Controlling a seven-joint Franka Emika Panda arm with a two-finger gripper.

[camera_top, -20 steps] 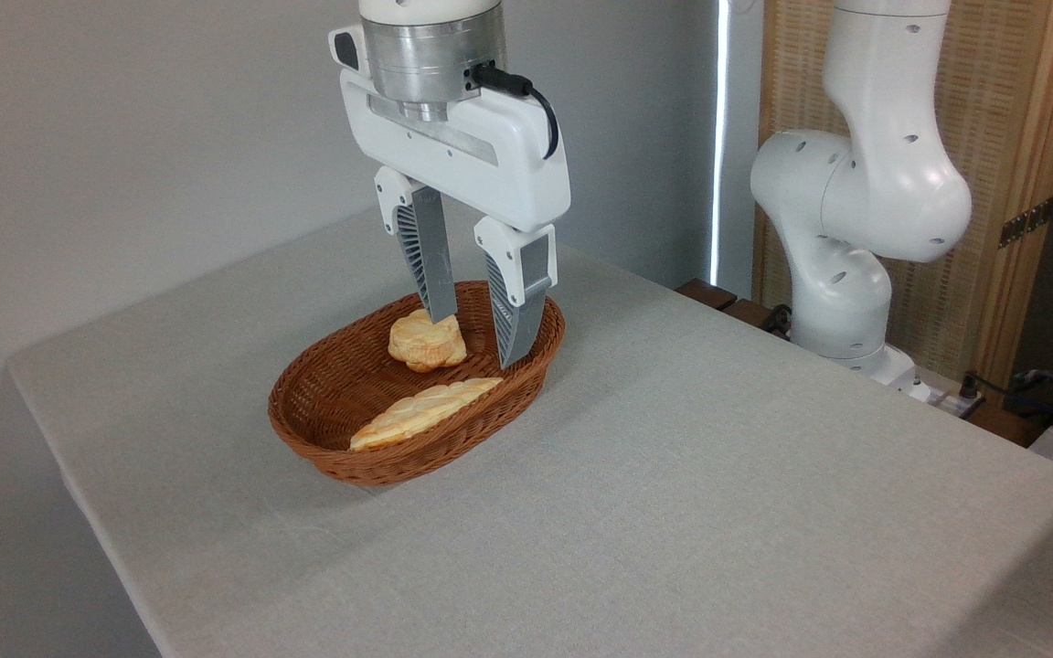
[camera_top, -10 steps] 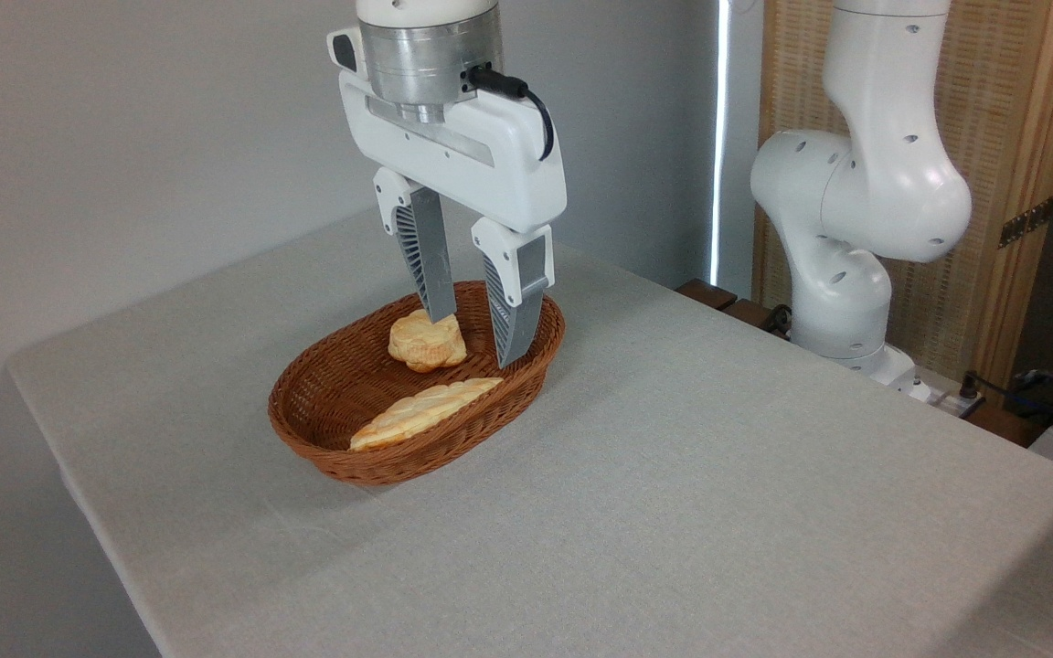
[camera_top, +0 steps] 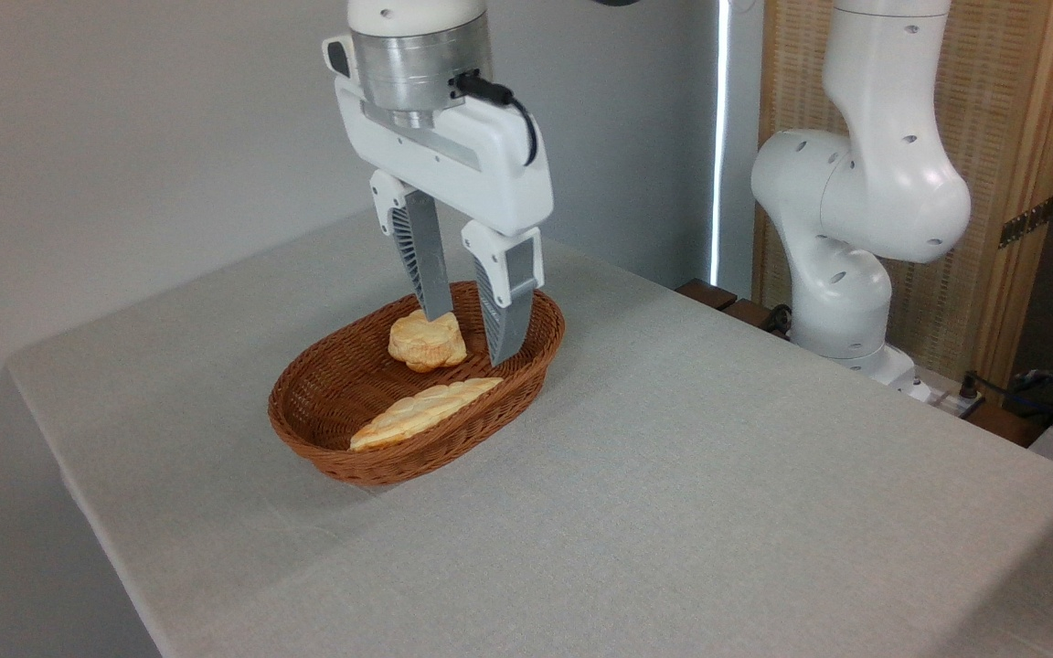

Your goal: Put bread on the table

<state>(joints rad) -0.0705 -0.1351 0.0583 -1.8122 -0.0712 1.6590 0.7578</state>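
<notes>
The bread [camera_top: 427, 341] lies in the basket [camera_top: 335, 439], toward its far end, with open wicker floor around it on the left and front. The gripper [camera_top: 472, 338] hangs over it with its fingers well spread and nothing between them; the left fingertip stands at the bun's far top edge and hides a bit of it, the right one is just to the bun's right, inside the basket's far rim. Whether either tip touches the bun cannot be told.

A long flat loaf [camera_top: 423, 411] lies near the basket's front wall, apart from the bun.

The basket sits on the table [camera_top: 691, 475], nearer the left edge, with broad bare cloth to the right and front. The table's near corners are cut off by the frame. The arm [camera_top: 865, 201] rises behind the table's right side, its top out of view.
</notes>
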